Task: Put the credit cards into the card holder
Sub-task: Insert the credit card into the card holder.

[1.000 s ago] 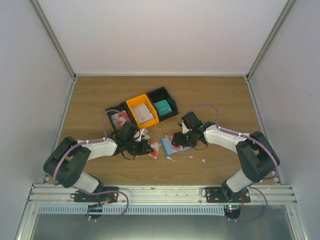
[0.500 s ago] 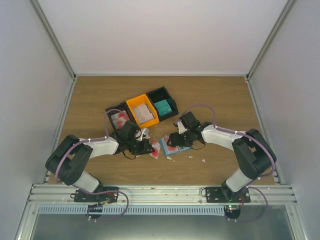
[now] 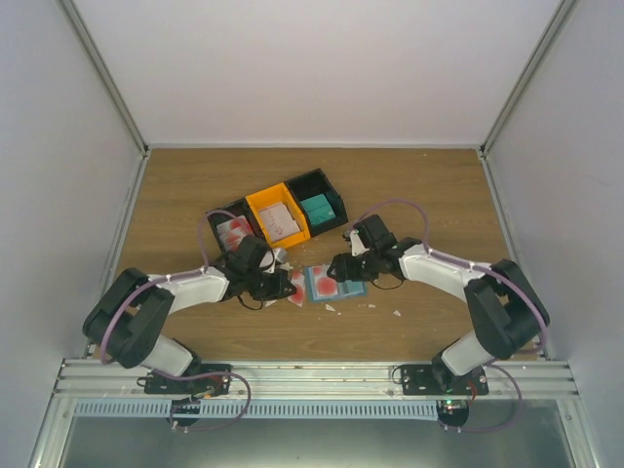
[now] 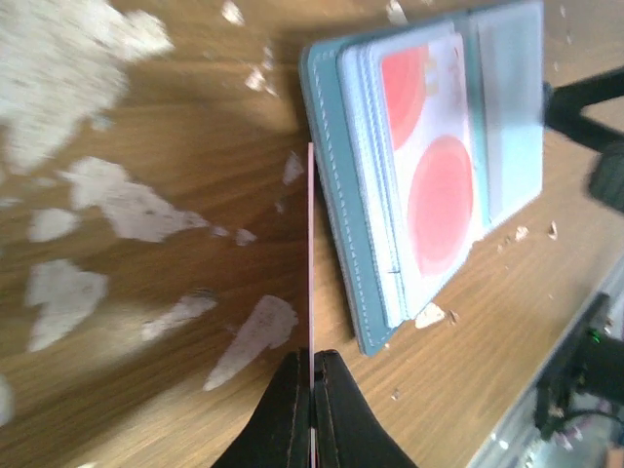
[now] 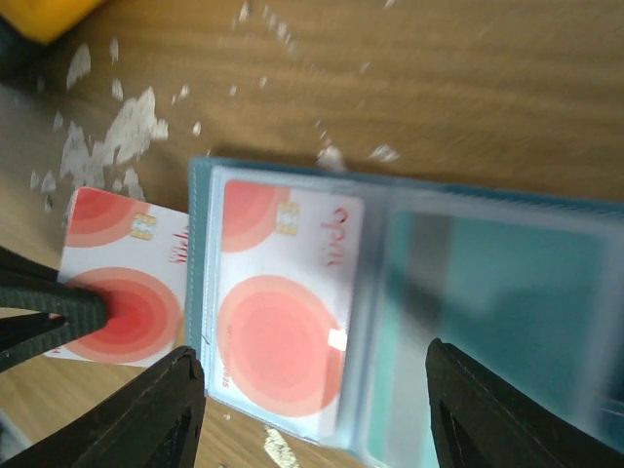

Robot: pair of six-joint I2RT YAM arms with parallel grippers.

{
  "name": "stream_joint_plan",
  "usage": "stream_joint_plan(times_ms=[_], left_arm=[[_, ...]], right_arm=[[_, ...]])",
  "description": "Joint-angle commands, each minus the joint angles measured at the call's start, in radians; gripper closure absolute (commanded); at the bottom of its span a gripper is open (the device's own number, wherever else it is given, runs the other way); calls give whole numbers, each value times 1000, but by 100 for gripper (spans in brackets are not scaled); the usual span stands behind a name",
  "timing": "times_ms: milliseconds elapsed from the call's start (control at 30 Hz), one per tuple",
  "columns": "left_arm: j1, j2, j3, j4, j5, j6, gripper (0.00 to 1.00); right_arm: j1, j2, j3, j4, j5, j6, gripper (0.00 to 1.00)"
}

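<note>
card holder [image 5: 487, 283] blurred, right end cut off, credit card [image 4: 310, 273] edge-on — face hidden

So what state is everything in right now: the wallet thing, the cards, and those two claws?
card holder: lying open, sleeves facing up.
card in the holder: tucked into a clear sleeve.
loose card: pinched by one end, beside the holder.
left gripper: shut on the loose card.
right gripper: open, above the holder.
</note>
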Motion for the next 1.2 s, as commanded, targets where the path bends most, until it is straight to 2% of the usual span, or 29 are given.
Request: stream_joint_plan(times_ms=[0,67,167,367,500,633,1067,1167], left_arm=[[-6,-98,16,-81,-213,-17,100],[-3,-152,-7,-68,-256,-37,100],[-1,-220,-35,-4,-223,-59,100],[-2,-254,-60,187,-100,-113,100],[-13,-249,-84,300,-73,-180,100],[-43,-229,-113,395,-106,-246,100],[-133,-66,-191,606,-206,-359,100],[-142,-21,-198,653,-206,-372,100]], right_arm=[[-14,-111,-15,-56,232,24,37],[-20,-134,-32,-81,324,38,38],[-29,-134,-52,-111,368,40,42],[-32,-89,-95,-103,304,41,51],[-25,-93,-146,-85,272,72,55],[-4,-93,-171,-56,215,96,62],[86,-27,-146,-42,206,202,69],[102,-15,-137,-52,207,210,73]])
